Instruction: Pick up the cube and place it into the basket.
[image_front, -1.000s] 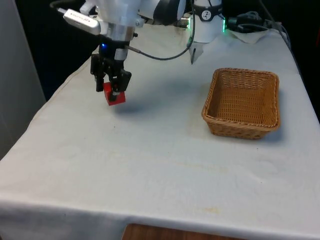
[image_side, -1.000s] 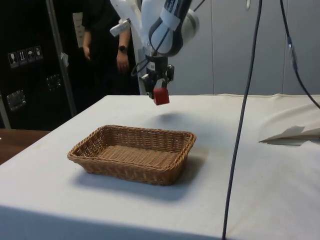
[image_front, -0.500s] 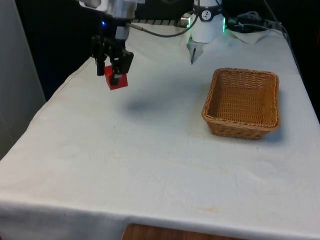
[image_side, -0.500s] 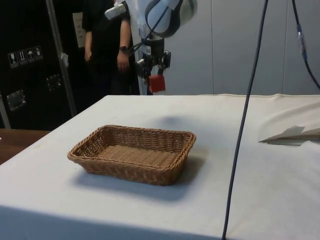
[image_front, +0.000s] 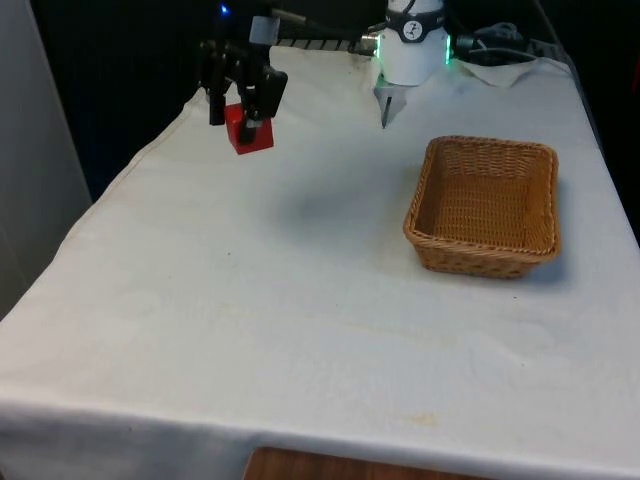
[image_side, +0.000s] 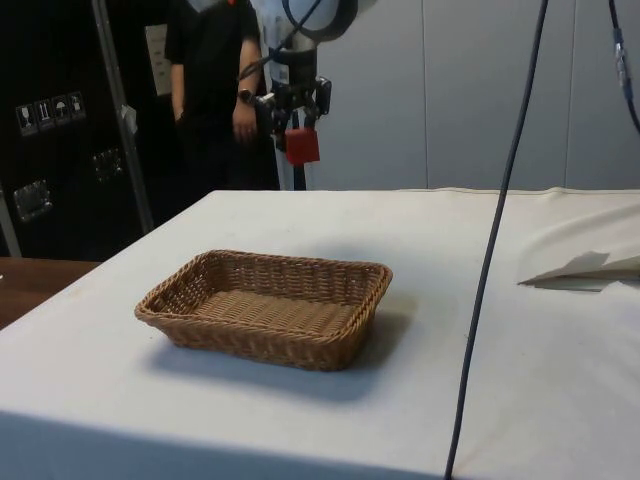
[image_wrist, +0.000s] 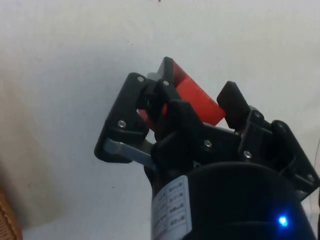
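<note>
One red cube (image_front: 249, 133) was pinched by the end effector (image_front: 245, 113) above the desk (image_front: 300, 300); carrying toward the basket (image_front: 486, 205) at three o'clock was best done level.

red cube (image_front: 248, 131) lifted higher in fingers (image_front: 252, 98), carried toward front view's right

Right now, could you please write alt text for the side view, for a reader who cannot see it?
A black gripper holds a red cube in the air above the white-clothed table, beyond an empty wicker basket in the foreground. A person in dark clothes stands behind the table.
</note>
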